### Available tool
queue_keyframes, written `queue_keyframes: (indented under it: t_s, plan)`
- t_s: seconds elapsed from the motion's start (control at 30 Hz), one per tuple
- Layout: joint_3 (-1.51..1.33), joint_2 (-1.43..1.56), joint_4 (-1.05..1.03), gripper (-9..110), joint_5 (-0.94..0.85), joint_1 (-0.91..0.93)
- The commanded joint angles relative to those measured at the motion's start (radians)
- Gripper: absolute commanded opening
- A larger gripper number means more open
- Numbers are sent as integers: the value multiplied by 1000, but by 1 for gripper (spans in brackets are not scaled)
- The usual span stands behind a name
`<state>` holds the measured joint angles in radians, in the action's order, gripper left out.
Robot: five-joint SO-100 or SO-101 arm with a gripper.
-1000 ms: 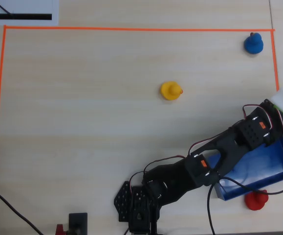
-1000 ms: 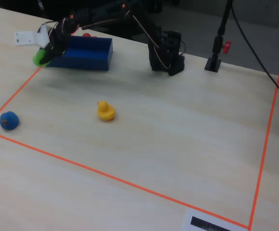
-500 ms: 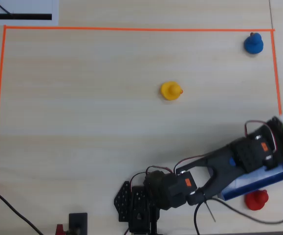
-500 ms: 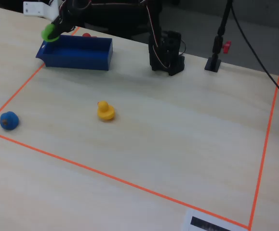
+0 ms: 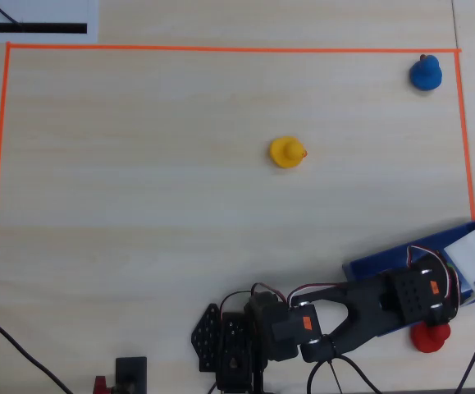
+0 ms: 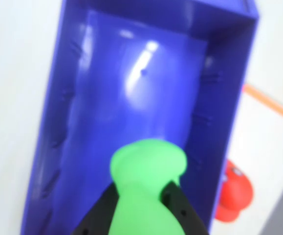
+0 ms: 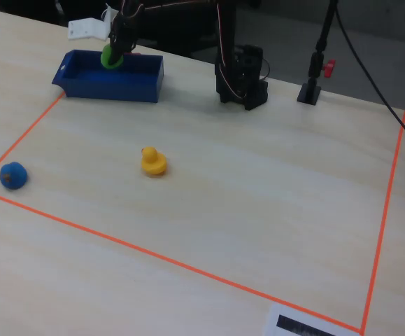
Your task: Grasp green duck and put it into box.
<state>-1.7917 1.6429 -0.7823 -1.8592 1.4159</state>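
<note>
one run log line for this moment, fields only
phase: carry over box | tool: shut on green duck | green duck: above box, not released | box: holds no duck

A robotics test bench, likely in a lab or hobby workspace. A pale wood-grain tabletop (image 7: 258,196) carries a rectangle of orange tape (image 7: 174,262) marking out a work area. A small black servo-driven robot arm (image 7: 240,73) with loose wires is fixed at the table edge. A black stand (image 7: 317,56) rises beside it, and a white printed label (image 5: 32,20) lies outside the tape.
</note>
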Motion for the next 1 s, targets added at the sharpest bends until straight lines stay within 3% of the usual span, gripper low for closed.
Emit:
queue_keyframes:
  t_s: [0.0,0.1,0.27,0.6,0.8,0.97]
  plan:
    - [-25,38,98,0,-14,-18]
    - [-75,21,192,1,-51,-15]
    - [-127,2,321,14,-57,0]
    - [-101,17,275,29,-55,-15]
    - [-37,133,195,20,115,-155]
    - [-17,336,132,0,258,-546]
